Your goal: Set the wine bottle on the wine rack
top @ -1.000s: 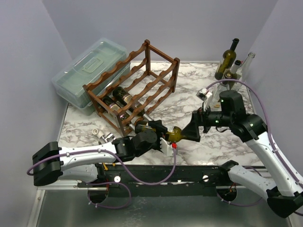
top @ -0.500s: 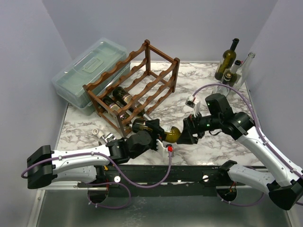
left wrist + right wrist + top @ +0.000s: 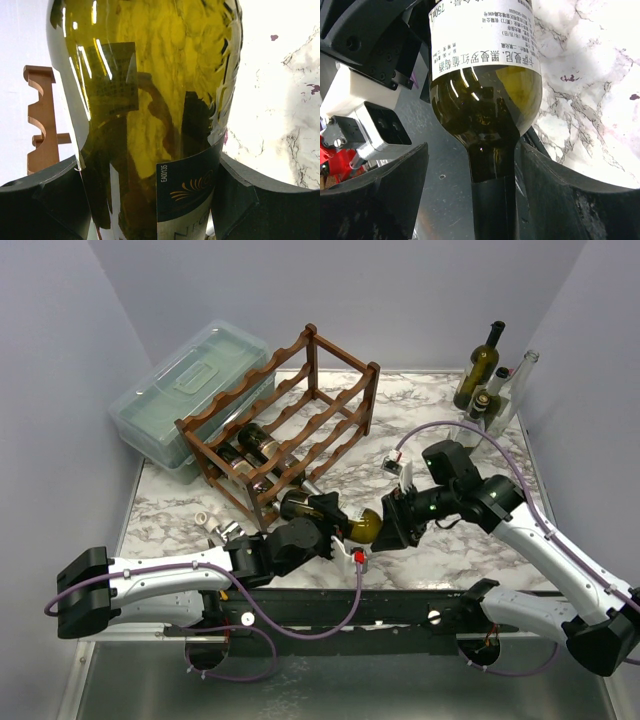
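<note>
My left gripper (image 3: 335, 527) is shut on the body of an olive-green wine bottle (image 3: 364, 527), held low over the table's front edge with its neck pointing right. In the left wrist view the bottle (image 3: 150, 100) fills the space between both pads, at my left gripper (image 3: 150, 197). My right gripper (image 3: 388, 525) straddles the bottle's neck (image 3: 492, 200). Its right finger (image 3: 570, 200) lies close to the neck and a gap shows beside the left finger (image 3: 375, 195), so it is open. The dark wooden wine rack (image 3: 290, 430) stands behind, and one end (image 3: 42, 120) shows in the left wrist view.
Two dark bottles (image 3: 255, 447) lie in the rack's lower tier. A translucent lidded plastic box (image 3: 185, 390) sits behind the rack at the left. Several upright bottles (image 3: 482, 368) stand in the back right corner. Small loose items (image 3: 215, 528) lie near the front left.
My right arm has swung left and down until its fingers reach around the bottle's neck, and its jaws have narrowed. The left arm has shifted slightly, still holding the bottle.
</note>
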Available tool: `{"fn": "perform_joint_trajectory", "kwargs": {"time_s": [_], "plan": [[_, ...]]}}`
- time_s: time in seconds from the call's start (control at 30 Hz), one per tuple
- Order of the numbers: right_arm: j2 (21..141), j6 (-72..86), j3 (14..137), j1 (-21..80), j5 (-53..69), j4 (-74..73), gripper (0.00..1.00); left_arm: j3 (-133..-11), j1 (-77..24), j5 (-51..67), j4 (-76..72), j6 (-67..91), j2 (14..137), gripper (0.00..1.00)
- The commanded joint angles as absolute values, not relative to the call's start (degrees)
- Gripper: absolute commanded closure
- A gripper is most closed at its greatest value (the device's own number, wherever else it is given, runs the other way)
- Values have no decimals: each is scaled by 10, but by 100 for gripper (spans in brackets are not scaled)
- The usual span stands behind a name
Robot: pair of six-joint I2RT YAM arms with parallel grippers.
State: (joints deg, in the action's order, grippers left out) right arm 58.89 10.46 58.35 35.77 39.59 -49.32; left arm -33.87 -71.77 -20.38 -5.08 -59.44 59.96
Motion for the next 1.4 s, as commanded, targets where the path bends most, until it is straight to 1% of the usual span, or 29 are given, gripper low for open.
{"fn": "perform_joint_trajectory", "kwargs": {"time_s": [0.0, 0.07, 0.1, 0.17, 0.23, 0.27, 0.37, 0.43, 0.47, 0.5, 0.53, 0.57, 0.6, 0.63, 0.67, 0.7, 0.9, 1.03, 1.17, 1.3, 1.37], "plan": [[596, 104, 580, 370, 414, -488, 22, -340, -724, -202, -112, -609, 581, 100], [599, 103, 579, 372, 415, -488, 22, -340, -726, -201, -112, -608, 579, 100], [600, 103, 579, 373, 415, -489, 24, -340, -726, -200, -112, -608, 579, 100], [602, 103, 578, 374, 415, -488, 32, -340, -727, -202, -111, -609, 579, 100], [604, 104, 574, 375, 414, -484, 46, -340, -726, -203, -109, -609, 579, 100], [603, 104, 573, 375, 413, -483, 56, -340, -727, -202, -109, -610, 578, 100], [603, 103, 573, 375, 408, -481, 75, -340, -726, -198, -108, -603, 576, 100], [601, 107, 576, 375, 393, -481, 99, -341, -726, -197, -109, -598, 579, 100], [600, 110, 579, 375, 377, -483, 99, -343, -726, -197, -109, -594, 580, 100], [600, 113, 583, 375, 364, -485, 100, -344, -726, -197, -108, -590, 583, 94], [600, 117, 588, 375, 343, -485, 99, -345, -726, -196, -108, -581, 584, 81], [604, 122, 592, 376, 321, -490, 99, -346, -726, -194, -108, -574, 584, 62], [607, 126, 597, 375, 297, -495, 100, -346, -726, -191, -109, -567, 584, 50], [610, 131, 600, 376, 281, -498, 99, -347, -726, -188, -109, -561, 584, 36], [612, 134, 603, 375, 264, -500, 99, -347, -727, -185, -109, -556, 585, 12], [612, 140, 604, 376, 249, -501, 99, -347, -727, -183, -109, -553, 586, 2], [593, 174, 607, 375, 148, -494, 100, -345, -726, -163, -106, -537, 583, 1], [578, 191, 604, 375, 102, -481, 100, -347, -726, -158, -105, -531, 577, 1], [561, 207, 608, 375, 49, -477, 99, -354, -723, -176, -128, -500, 556, 1], [553, 202, 597, 375, 39, -448, 99, -393, -688, -206, -152, -435, 539, 1], [552, 198, 588, 375, 33, -428, 100, -429, -646, -215, -131, -371, 530, 1]]}}
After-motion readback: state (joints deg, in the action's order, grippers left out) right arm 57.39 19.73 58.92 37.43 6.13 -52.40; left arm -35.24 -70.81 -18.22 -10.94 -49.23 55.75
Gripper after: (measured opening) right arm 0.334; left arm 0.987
